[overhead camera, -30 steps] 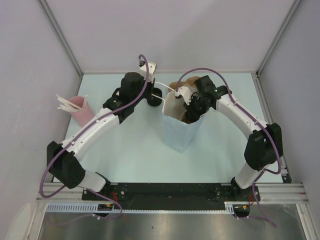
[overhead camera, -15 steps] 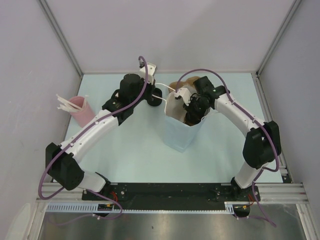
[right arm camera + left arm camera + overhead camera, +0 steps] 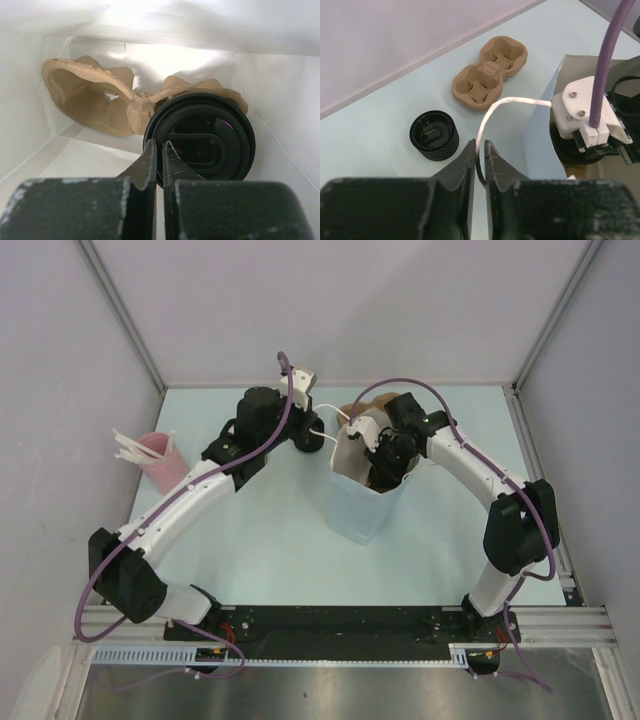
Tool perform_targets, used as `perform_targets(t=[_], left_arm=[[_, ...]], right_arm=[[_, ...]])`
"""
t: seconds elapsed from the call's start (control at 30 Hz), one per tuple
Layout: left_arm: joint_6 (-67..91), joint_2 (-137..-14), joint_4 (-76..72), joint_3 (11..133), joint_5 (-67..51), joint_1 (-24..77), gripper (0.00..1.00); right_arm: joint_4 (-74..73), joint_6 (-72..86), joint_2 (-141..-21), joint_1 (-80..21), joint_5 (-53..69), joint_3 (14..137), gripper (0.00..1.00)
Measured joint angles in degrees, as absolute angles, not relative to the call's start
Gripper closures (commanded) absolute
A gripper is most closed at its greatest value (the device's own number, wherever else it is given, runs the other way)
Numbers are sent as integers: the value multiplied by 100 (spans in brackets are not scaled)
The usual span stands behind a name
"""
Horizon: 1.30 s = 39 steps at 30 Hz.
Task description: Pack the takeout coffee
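Top view, far left of the pale counter (image 3: 260, 540): pink cup (image 3: 160, 465), upright, white stirrers (image 3: 128, 447) fanned out of its mouth toward the left wall. Well apart from everything else.

Left arm (image 3: 190, 500) arched from its base up and to the right, left end effector (image 3: 480, 152) just left of the bag. Wrist view: tips nearly closed, only a thin slit between them, the bag's white cord handle (image 3: 507, 102) dropping into that slit. Cannot tell whether pinched or lying loose. Cord arched from the tips across to the bag's near wall.

Beyond the tips, on the counter: stack of black lids (image 3: 434, 135), upright, and farther back a brown pulp two-cup carrier (image 3: 490, 72), wells facing up, near the back wall. Lids and carrier apart from each other, neither touching the bag.

Centre-right: white paper bag (image 3: 355, 510), upright, mouth open. Right arm (image 3: 480, 475) curved in from the right, wrist down inside the bag's mouth.

Right wrist view, inside the bag: second brown pulp carrier (image 3: 87, 97) at the far end of the white interior. Takeout coffee (image 3: 200, 145) at that carrier's right-hand well — only its round black lid (image 3: 225, 117) showing, paper wall of the cup hidden behind it. Right end effector (image 3: 159, 150) closed tight, tips pinched on the left rim of the lid.
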State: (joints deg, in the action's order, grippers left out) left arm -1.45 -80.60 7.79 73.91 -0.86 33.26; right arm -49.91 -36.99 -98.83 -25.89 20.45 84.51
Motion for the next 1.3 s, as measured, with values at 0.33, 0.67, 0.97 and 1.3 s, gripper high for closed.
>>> perform_targets(t=[0.33, 0.67, 0.97, 1.3], left_arm=[[-145, -8058, 777, 7391, -202, 3326, 76], [-145, -8058, 777, 7391, -220, 3326, 72], [-145, -8058, 777, 7391, -224, 3326, 60], [-148, -8058, 777, 7391, -314, 3326, 56]], right_arm=[[-5094, -3699, -9922, -2668, 1992, 8538, 76], [-5658, -3708, -9922, -2665, 1887, 8995, 38], [-5905, -3699, -9843, -2668, 2008, 9441, 15], [-6049, -3708, -9487, -2665, 2316, 9918, 0]])
